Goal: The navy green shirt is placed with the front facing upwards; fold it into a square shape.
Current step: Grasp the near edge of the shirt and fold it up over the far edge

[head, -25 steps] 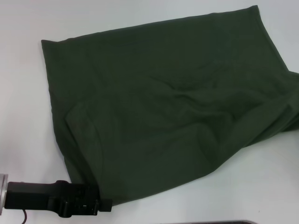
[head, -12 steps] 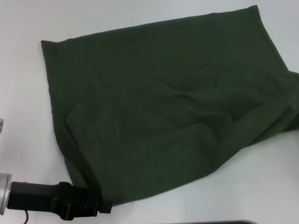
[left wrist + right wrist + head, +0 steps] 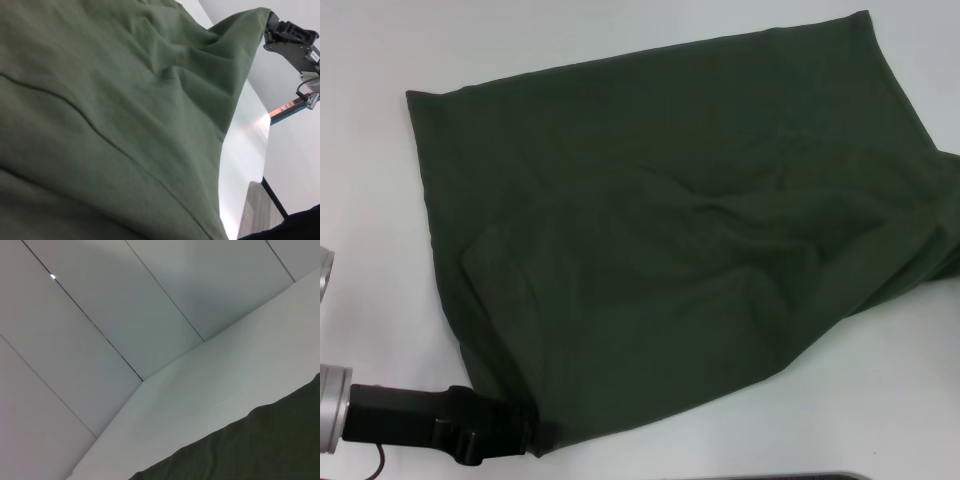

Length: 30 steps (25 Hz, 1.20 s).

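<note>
The navy green shirt (image 3: 670,230) lies spread on the white table, plain green side up, with no lettering showing. Soft creases cross its middle. At its near left corner, my left gripper (image 3: 542,437) reaches in from the left, its fingers tucked under and over the cloth edge. In the left wrist view the shirt (image 3: 100,125) fills most of the picture, and its far corner is lifted up to my right gripper (image 3: 267,25), which pinches it. My right gripper is outside the head view. A strip of shirt (image 3: 250,450) shows in the right wrist view.
The white table (image 3: 370,200) shows bare surface to the left of the shirt and along its near side. A dark edge (image 3: 770,477) runs along the table's front. Grey wall panels (image 3: 125,315) rise behind the table.
My left arm is about where it was, and its fingers have closed further at the shirt's near left corner. The rest of the shirt lies as before.
</note>
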### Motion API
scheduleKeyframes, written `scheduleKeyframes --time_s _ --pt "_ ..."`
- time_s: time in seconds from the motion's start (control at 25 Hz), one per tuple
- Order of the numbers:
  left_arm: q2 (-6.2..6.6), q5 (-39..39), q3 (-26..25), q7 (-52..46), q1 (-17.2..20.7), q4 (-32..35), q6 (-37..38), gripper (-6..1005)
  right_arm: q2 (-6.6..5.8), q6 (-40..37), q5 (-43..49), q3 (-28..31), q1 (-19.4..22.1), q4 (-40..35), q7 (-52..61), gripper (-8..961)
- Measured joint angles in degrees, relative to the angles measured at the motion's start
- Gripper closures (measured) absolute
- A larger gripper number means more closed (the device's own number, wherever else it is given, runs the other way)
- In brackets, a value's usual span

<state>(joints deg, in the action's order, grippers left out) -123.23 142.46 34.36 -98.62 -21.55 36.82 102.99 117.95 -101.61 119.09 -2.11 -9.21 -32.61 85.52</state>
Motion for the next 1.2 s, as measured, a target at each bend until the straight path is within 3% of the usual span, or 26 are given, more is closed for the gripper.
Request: scheduleKeyframes --time_s 0.64,0.8,1.2 --pt "-0.26 0.0 0.8 0.2 -0.7 0.0 -1.1 826 0.07 0.0 0.0 -0.1 0.1 0.0 -0.2 944" --pt "-0.27 0.0 0.8 0.3 -0.8 0.0 -1.9 896 0.1 -0.1 0.0 -0.1 0.2 0.0 -0.3 944" --pt "1.61 -0.5 -1.0 1.1 -2.2 0.1 -2.5 918 0.5 0.0 1.7 -0.1 -0.4 0.0 -0.6 944"
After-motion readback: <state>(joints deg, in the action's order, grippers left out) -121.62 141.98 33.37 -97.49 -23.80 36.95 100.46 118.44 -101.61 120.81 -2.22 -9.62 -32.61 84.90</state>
